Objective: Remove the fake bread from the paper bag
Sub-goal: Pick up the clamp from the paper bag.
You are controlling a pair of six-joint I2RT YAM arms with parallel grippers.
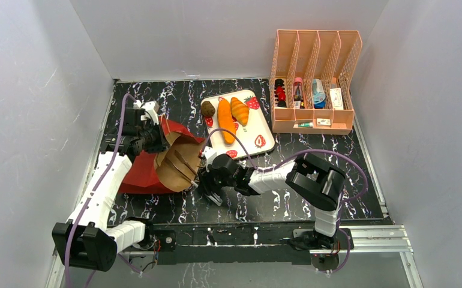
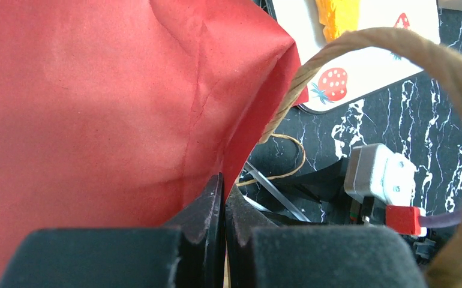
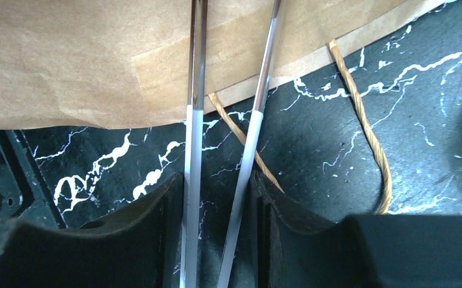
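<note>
bag (image 1: 177,165) was seen lying centre left, mouth turned right; tongs (image 3: 193,150), squeezed in right gripper (image 3: 219,198), were aimed at it; left gripper (image 2: 224,207) was clamped on its red paper.

no legible text, brand, number or sign in any view. small packages (image 1: 335,98) in pink file organizer (image 1: 315,60) at counter's far right carry labels, print too small to read. tray (image 1: 258,129) shows strawberry pictures only. paper bag (image 1: 177,162) shows plain red and brown paper in both wrist views, nothing readable on it.
</note>
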